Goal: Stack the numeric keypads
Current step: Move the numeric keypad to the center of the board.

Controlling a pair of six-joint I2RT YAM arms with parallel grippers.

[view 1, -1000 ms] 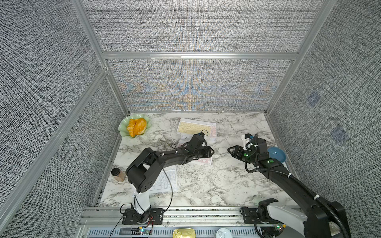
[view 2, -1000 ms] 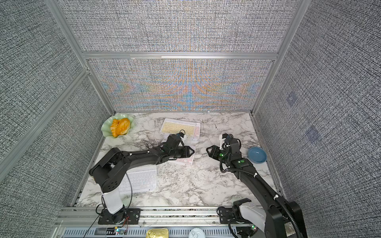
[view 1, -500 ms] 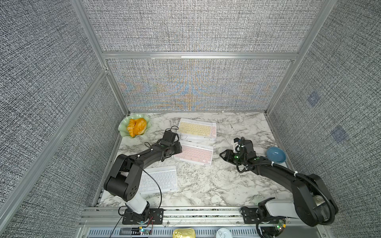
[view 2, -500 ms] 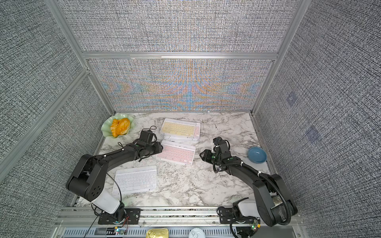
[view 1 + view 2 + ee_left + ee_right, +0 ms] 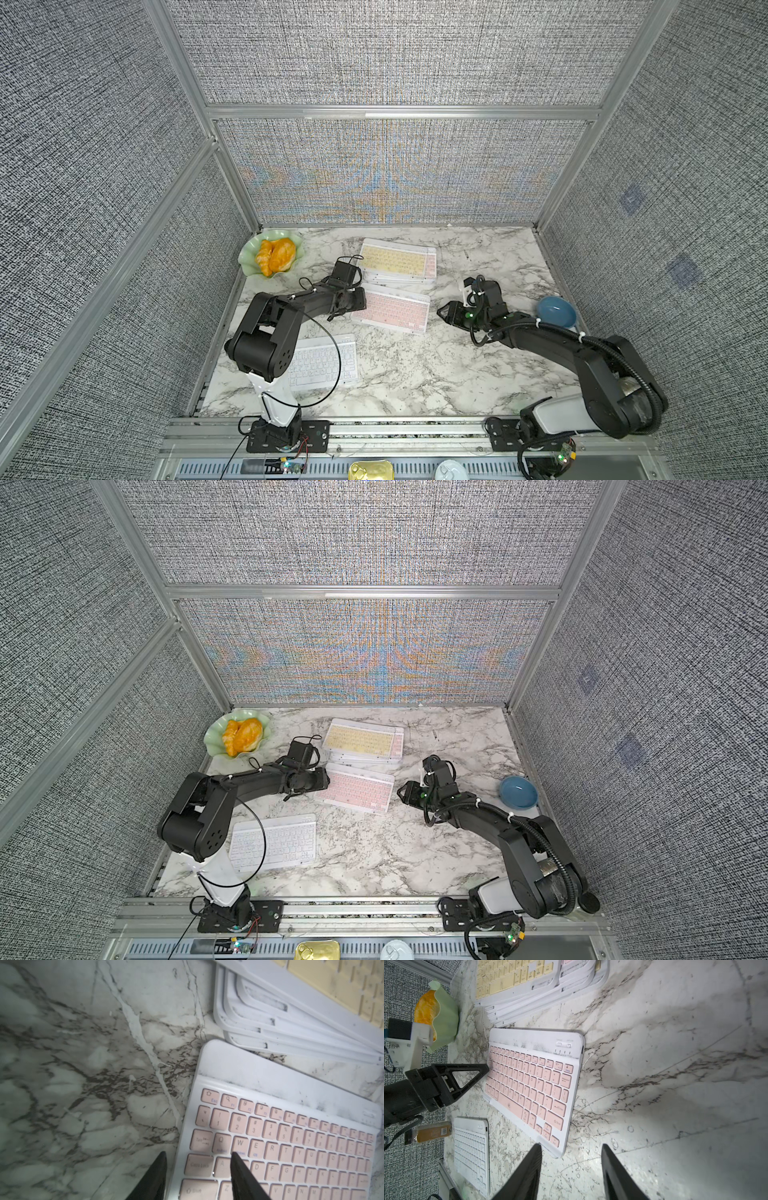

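One pink keypad (image 5: 390, 309) and one white keypad (image 5: 324, 361) lie single; the yellow-topped stack (image 5: 259, 1022) shows about five frame edges in the left wrist view. One green dish (image 5: 249, 259); one blue bowl (image 5: 556, 311); one gold tin (image 5: 371, 471).

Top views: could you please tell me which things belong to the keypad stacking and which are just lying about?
Job: yellow-topped keypad stack, pink keypad, white keypad.
Lying about: green dish, croissant, blue bowl.
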